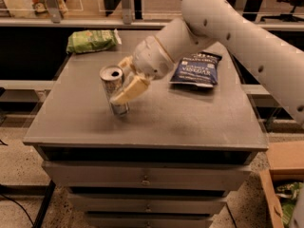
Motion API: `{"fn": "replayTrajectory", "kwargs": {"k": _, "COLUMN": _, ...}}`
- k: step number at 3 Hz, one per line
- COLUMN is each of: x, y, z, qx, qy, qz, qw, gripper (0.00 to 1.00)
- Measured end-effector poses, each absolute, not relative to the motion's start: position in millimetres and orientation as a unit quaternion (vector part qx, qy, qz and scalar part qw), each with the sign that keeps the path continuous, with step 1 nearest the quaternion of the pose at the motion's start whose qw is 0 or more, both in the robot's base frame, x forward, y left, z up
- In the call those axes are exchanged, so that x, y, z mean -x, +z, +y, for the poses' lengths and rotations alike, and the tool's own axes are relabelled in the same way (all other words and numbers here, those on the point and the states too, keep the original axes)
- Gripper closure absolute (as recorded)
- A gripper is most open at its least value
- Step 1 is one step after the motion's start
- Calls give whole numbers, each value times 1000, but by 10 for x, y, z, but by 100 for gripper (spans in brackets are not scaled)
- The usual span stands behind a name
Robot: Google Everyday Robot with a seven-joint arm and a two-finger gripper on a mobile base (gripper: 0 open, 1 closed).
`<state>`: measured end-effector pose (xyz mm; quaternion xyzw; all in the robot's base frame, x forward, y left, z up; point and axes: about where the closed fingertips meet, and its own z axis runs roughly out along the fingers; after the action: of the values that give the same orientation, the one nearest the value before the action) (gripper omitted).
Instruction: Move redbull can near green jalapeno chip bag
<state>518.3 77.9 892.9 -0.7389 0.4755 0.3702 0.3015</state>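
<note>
The redbull can (113, 87) is a slim silver can with an open pull-tab top, upright over the left-middle of the grey table (142, 127). My gripper (125, 79) is shut on it, with one tan finger (130, 91) across its front and the other behind its right side. I cannot tell whether the can's base touches the table. The green jalapeno chip bag (91, 41) lies at the table's back left corner, well apart from the can. My white arm reaches in from the upper right.
A dark blue chip bag with white lettering (195, 70) lies at the back right of the table, partly under my arm. A shelf rail runs behind the table. Drawers sit below the table top. A cardboard box (285, 175) stands on the floor at lower right.
</note>
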Motion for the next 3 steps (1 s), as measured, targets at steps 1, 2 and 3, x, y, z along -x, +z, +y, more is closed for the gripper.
{"fn": "replayTrajectory", "kwargs": {"k": 1, "x": -5499, "y": 9216, "z": 877, "qx": 754, "qy": 347, "qz": 471, "qw": 299, "gripper": 100}}
{"fn": "replayTrajectory", "kwargs": {"k": 2, "x": -5920, "y": 9449, "z": 819, "qx": 753, "qy": 320, "qz": 482, "qw": 314, "gripper": 100}}
{"fn": "replayTrajectory", "kwargs": {"k": 3, "x": -6250, "y": 9735, "z": 694, "qx": 732, "qy": 286, "qz": 496, "qw": 369, "gripper": 100}}
